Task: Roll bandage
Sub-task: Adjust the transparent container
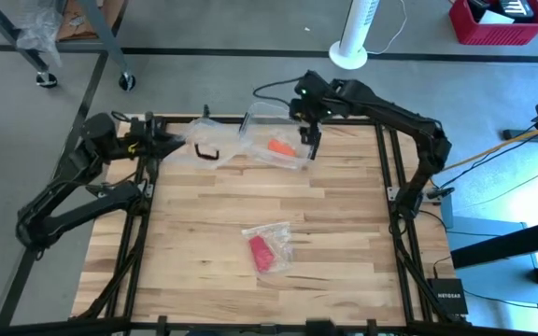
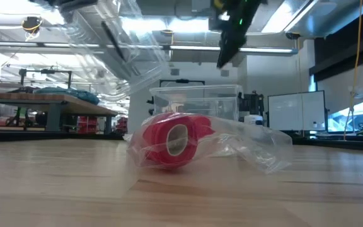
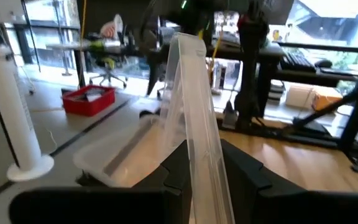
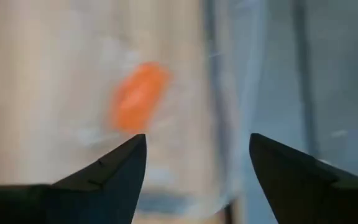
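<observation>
The bandage [image 1: 261, 250] is a small red cloth roll inside a crinkly clear bag [image 1: 276, 245]. It lies on its side near the table's middle front, one hollow end [image 2: 177, 139] toward the low camera. My left gripper [image 1: 177, 143] is at the far left, shut on a clear plastic lid [image 1: 211, 149]. My right gripper [image 1: 313, 140] hangs open above a clear plastic box [image 1: 278, 147] at the far edge. A small orange-red lump [image 4: 138, 94] lies in that box. The open fingers touch nothing. My left gripper pinches the clear lid's rim [image 3: 199, 163] between its two fingers [image 3: 178, 168]. The fingers lie level and come from the table's left side. The lid stands on edge in the hold, rising past the fingertips, and is lifted clear of the table [image 2: 115, 31].
Bare wooden table [image 1: 204, 224] spreads between the box at the far edge and the bagged roll. A black frame [image 1: 390, 187] runs along the table's sides. Beyond the far edge stand a white fan base [image 1: 348, 56] and a red crate [image 1: 498, 23].
</observation>
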